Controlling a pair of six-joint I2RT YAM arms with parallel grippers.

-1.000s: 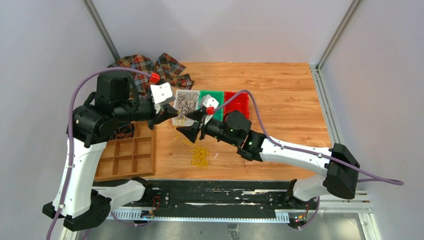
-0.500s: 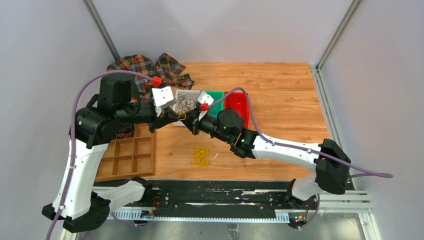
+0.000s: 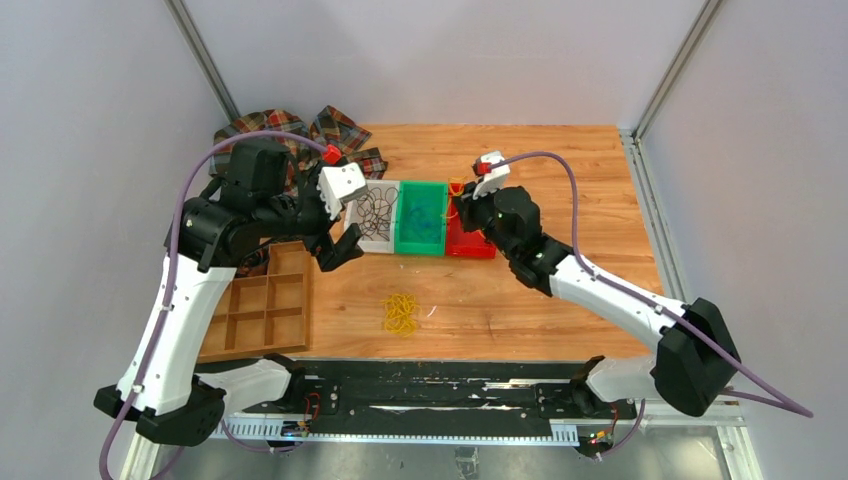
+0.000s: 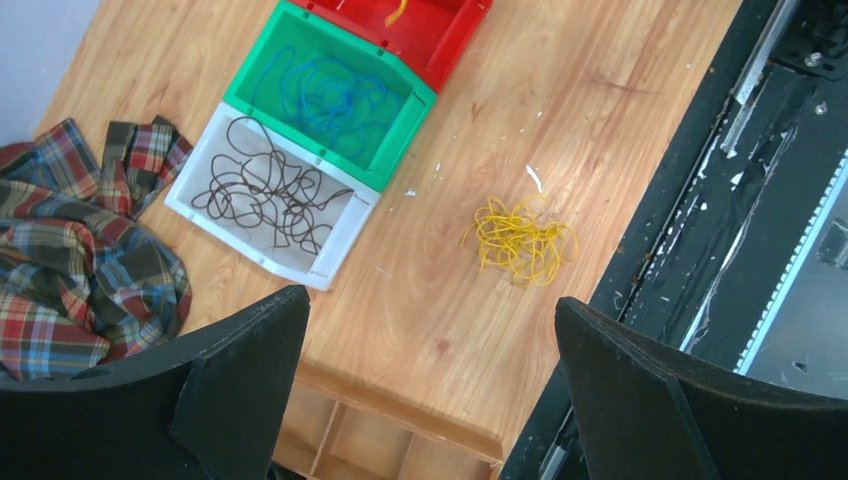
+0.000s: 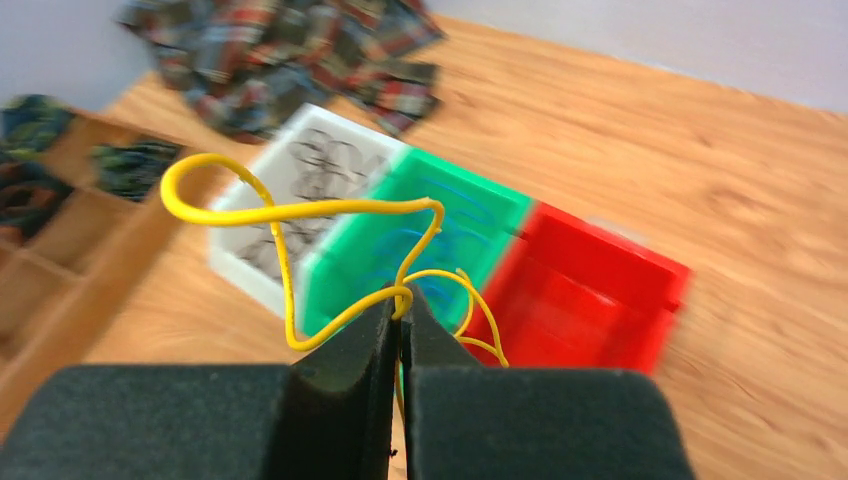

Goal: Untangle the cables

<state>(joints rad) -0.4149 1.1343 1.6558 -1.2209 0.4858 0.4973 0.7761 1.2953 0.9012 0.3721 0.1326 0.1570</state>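
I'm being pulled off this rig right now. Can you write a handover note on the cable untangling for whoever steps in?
Left gripper: jaws open, holding nothing, above the table near the white bin.
Right gripper: jaws shut on one yellow cable, held up by the red bin.
Cables: black cables lie in the white bin, blue cables in the green bin. A tangled yellow pile sits on the table.
Done: black and blue look sorted; one yellow strand is clear of the pile.
Left: release the held strand, probably into the red bin, then work through the yellow pile.
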